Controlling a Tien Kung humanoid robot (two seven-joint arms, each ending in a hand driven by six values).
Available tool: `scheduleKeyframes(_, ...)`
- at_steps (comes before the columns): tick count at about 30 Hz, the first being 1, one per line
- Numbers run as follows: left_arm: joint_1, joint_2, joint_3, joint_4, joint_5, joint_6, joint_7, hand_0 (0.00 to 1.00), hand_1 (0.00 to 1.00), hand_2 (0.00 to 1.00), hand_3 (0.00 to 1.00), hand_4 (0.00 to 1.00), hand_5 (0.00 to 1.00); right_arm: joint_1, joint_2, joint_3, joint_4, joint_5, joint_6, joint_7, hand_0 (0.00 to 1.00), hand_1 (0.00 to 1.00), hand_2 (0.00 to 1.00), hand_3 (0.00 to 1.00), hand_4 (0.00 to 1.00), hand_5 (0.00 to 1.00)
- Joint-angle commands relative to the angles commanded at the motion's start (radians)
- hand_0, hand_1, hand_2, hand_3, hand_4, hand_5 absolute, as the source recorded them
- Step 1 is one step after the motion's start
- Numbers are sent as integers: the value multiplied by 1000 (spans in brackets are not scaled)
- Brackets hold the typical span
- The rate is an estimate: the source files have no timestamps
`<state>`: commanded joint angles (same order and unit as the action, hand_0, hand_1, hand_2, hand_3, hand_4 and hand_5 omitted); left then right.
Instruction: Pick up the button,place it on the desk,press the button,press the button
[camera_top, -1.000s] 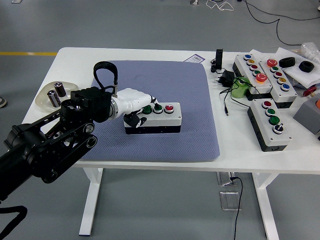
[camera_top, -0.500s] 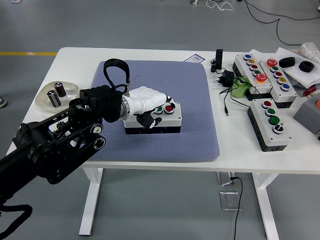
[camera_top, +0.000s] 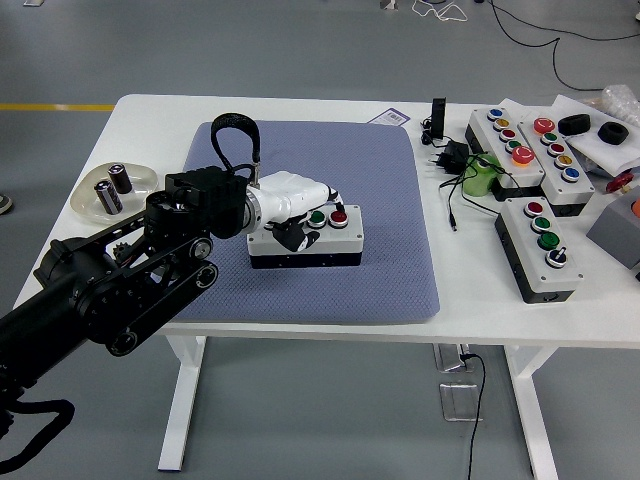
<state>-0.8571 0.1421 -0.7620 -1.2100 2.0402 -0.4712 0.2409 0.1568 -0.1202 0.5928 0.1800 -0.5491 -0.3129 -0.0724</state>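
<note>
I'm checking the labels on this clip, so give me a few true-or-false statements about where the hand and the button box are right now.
1. The button box sits on the blue-grey mat. True.
2. The left hand is over the box, a fingertip at its red button. True.
3. The box under the hand has only yellow buttons. False: a green button and a red one show on it.
4. The small dish with the two cylinders lies on the mat. False: it is on the bare table, left of the mat.
5. The right arm reaches over the mat. False: only the left arm is in view.
</note>
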Motion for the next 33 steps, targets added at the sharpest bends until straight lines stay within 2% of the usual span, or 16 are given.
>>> scheduleKeyframes(9, -12, -15, 20, 49, -6, -8, 9, 21, 7, 33, 836, 543, 2, 1, 1, 2, 0, -1, -1, -1, 652, 571, 605, 646, 273, 282)
scheduleKeyframes(14, -6, -13, 32, 52, -1, -38, 19, 21, 7, 33, 836, 543, 2, 2, 0, 1, 0, 0, -1, 0, 652, 571, 605, 646, 273, 282)
scheduleKeyframes(18, -5, -13, 30, 51, 0, -40, 20, 21, 8, 34, 836, 545, 2, 1, 0, 3, 0, -2, -1, 0, 653, 571, 605, 646, 273, 282)
scheduleKeyframes(22, -2, -11, 7, 41, 1, -17, 15, 22, 9, 35, 836, 548, 2, 0, 1, 3, 0, -4, -1, 0, 652, 571, 605, 646, 273, 282)
scheduleKeyframes(26, 10, -11, -42, 22, -2, 33, 9, 22, 9, 35, 836, 548, 2, -1, 1, 3, 0, -2, -1, 0, 652, 571, 605, 646, 273, 282)
scheduleKeyframes(27, 13, -10, -57, 17, -7, 49, 7, 6, 19, 58, 845, 641, 9, -1, 1, 2, 0, -2, -1, -1, 652, 572, 605, 646, 273, 282)
scheduleKeyframes(32, 27, -9, -127, 5, -22, 117, 23, 6, 19, 58, 845, 641, 9, -1, 1, -2, 0, 4, -1, 0, 652, 572, 605, 646, 273, 282)
scheduleKeyframes(33, 29, -9, -138, 7, -29, 136, 27, 2, 84, 158, 872, 696, 345, -1, 1, -4, 0, 6, -1, 0, 652, 571, 605, 645, 273, 282)
